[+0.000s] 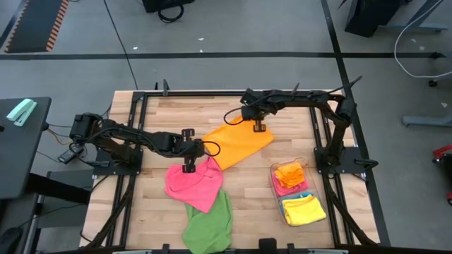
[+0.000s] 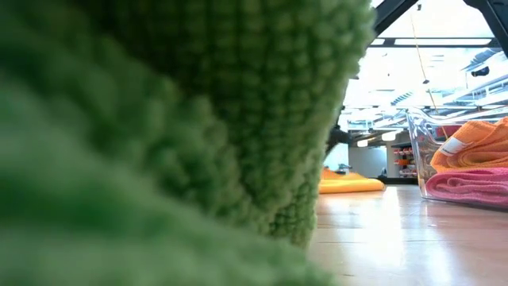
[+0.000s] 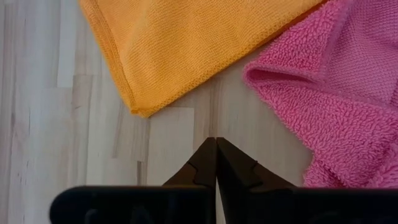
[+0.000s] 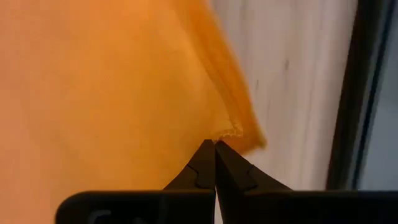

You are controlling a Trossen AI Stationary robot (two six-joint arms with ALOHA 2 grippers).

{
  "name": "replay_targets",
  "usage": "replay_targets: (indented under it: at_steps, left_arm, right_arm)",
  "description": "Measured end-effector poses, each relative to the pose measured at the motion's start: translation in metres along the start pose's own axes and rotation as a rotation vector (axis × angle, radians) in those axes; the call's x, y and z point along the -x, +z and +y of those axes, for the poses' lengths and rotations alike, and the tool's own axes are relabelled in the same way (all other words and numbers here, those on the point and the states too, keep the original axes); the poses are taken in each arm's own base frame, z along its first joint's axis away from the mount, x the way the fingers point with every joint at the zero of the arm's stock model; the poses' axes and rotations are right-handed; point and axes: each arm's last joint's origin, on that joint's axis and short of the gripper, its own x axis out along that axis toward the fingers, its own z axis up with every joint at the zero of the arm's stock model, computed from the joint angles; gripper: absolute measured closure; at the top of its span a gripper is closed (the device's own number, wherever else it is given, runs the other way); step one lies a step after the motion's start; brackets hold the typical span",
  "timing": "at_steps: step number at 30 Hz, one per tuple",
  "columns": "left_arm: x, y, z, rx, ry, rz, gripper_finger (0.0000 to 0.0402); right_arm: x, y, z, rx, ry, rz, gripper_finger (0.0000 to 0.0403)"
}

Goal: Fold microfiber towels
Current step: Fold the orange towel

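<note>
Flat orange microfiber towel (image 1: 236, 143) lies mid-desk. Right gripper (image 4: 215, 144) is closed, pinching its far corner. Left gripper (image 3: 216, 142) is closed and empty, near the towel's near corner (image 3: 142, 112); it should reopen and grip there before folding.

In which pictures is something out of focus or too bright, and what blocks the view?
Low view: a green towel sits right against the lens, blurred, blocking most of the frame; the ceiling lights behind are blown out. Right wrist view: the orange towel is soft and close, filling most of the picture. Left wrist view and high view: sharp and evenly lit.
</note>
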Motion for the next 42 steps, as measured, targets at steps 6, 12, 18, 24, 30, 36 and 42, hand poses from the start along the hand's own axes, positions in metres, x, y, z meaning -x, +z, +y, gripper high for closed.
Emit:
replay_targets:
  at_steps: [6,12,18,24,30,36,42]
  left_arm:
    - [0.0,0.0,0.0,0.003,0.0,0.0,0.0379]
    - [0.0,0.0,0.0,0.023,0.0,-0.002,0.0384]
    - [0.0,0.001,0.0,0.027,0.0,-0.013,0.0386]
    - [-0.002,0.005,0.0,0.009,0.002,-0.046,0.0368]
    - [-0.008,0.013,0.0,-0.14,0.067,-0.104,0.035]
    - [-0.02,0.015,0.002,-0.338,0.17,-0.076,0.0317]
    - [-0.04,0.014,0.011,-0.479,0.191,-0.021,0.0297]
  right_arm:
    - [-0.002,-0.006,-0.022,-0.295,-0.074,-0.036,0.0398]
    - [-0.005,-0.016,-0.031,-0.458,-0.055,-0.014,0.0398]
    - [-0.005,-0.016,-0.034,-0.473,-0.067,-0.031,0.0397]
    - [-0.005,-0.017,-0.036,-0.461,-0.073,-0.029,0.036]
    - [-0.006,-0.021,-0.035,-0.477,-0.055,-0.002,0.0278]
    - [-0.005,-0.02,-0.027,-0.502,-0.021,0.033,0.0233]
    - [-0.004,-0.014,-0.019,-0.529,0.002,0.018,0.023]
